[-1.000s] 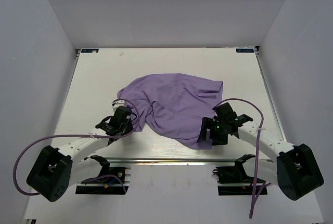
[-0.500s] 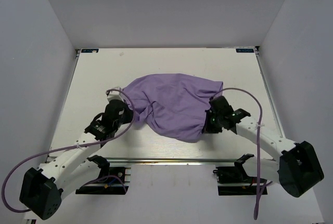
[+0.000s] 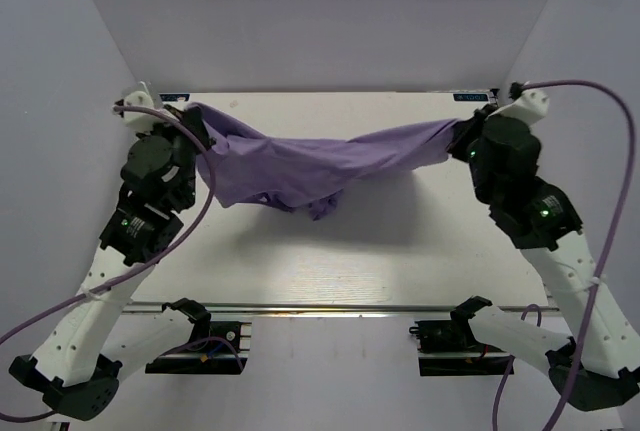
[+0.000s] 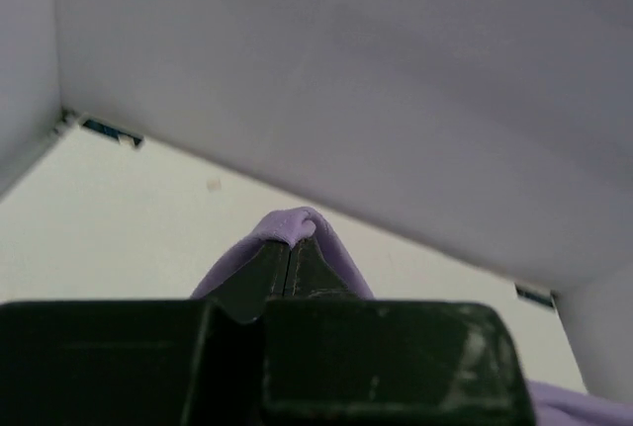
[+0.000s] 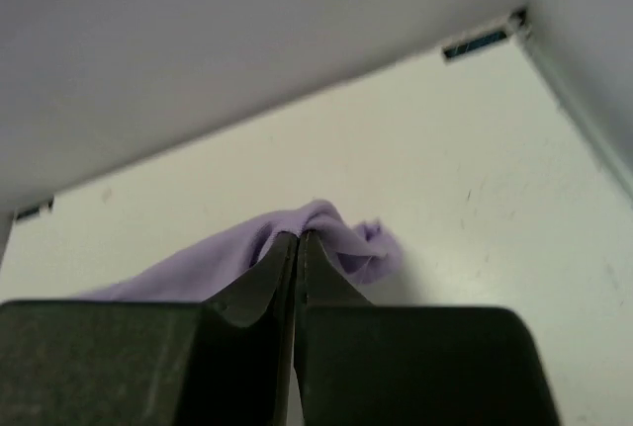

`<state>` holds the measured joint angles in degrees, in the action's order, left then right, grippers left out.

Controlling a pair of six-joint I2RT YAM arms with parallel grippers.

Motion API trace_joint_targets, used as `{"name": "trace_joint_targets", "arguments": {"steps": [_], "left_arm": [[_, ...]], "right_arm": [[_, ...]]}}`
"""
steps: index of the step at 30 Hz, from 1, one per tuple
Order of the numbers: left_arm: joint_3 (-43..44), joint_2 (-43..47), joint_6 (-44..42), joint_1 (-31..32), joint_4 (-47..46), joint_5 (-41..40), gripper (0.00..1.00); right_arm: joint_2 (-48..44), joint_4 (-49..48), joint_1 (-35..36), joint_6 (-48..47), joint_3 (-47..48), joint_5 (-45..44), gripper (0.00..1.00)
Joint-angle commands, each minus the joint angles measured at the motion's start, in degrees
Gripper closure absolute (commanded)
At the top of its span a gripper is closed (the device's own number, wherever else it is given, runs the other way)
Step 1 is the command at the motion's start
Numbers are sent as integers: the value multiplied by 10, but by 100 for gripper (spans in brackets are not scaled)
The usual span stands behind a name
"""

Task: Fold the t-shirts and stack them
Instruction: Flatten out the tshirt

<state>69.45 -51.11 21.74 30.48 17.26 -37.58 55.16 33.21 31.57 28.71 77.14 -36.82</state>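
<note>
While both arms hold it aloft, shirt [image 3: 320, 159]: one item, lavender, slung above the table [image 3: 400, 251]. Its long axis runs 9 to 3 o'clock across the far half. The middle sags, and a loose fold droops at centre, apparently off the surface.

Left gripper [image 3: 192, 116]: at 10 o'clock, jaws pinched tight on the shirt's left end.

Right gripper [image 3: 460, 136]: at 2 o'clock, jaws likewise clamped on the right end.

Relation: the cloth spans between the grippers, each nearest its own end.

Judgement: lowering flat needs both moving together; the bunched centre may crease.
</note>
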Motion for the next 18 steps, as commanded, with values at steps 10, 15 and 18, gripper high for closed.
{"name": "trace_joint_targets", "arguments": {"steps": [10,15,18], "left_arm": [[182,-8,-252,4,-108,-100,100],[232,-8,-260,4,-96,8,100],[268,-8,-260,4,-74,64,100]], "right_arm": [[-15,-129,2,-231,213,-157,100],[-20,-148,2,-279,258,-80,100],[-28,-145,2,-284,280,-44,100]]}}
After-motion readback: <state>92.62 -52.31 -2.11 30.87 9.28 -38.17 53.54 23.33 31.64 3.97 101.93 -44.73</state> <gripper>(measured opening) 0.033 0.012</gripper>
